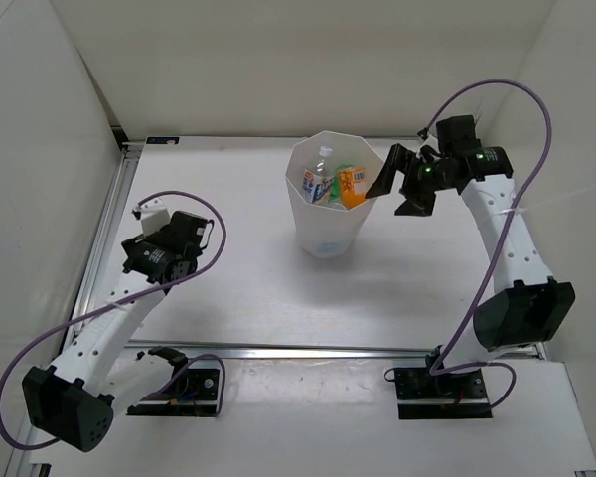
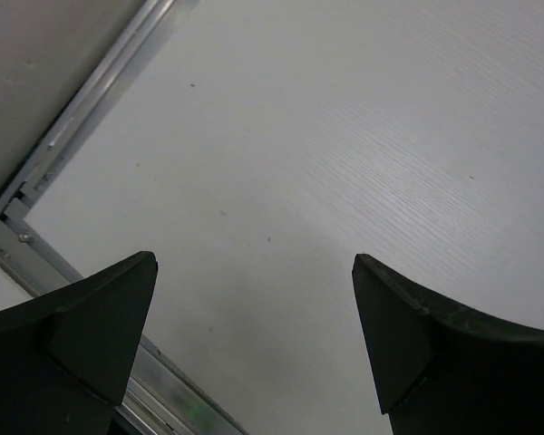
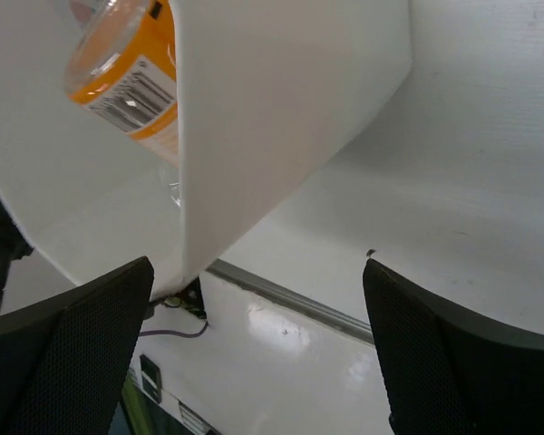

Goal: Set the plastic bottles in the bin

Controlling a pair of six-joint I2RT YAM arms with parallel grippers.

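Note:
The white faceted bin [image 1: 327,221] stands at the middle back of the table. Inside it I see an orange bottle with a white label [image 1: 351,183], a clear bottle with a blue label [image 1: 319,184] and a bit of green; the other bottles are hidden. In the right wrist view the bin's wall [image 3: 272,118] is close and the orange bottle [image 3: 127,63] shows over its rim. My right gripper [image 1: 400,185] is open and empty, just right of the bin's rim. My left gripper [image 1: 147,221] is open and empty over bare table at the far left.
White walls enclose the table on the left, back and right. A metal rail [image 1: 328,350] runs along the near edge and another [image 1: 104,224] along the left side, also in the left wrist view [image 2: 82,118]. The arm bases [image 1: 447,388] sit in front.

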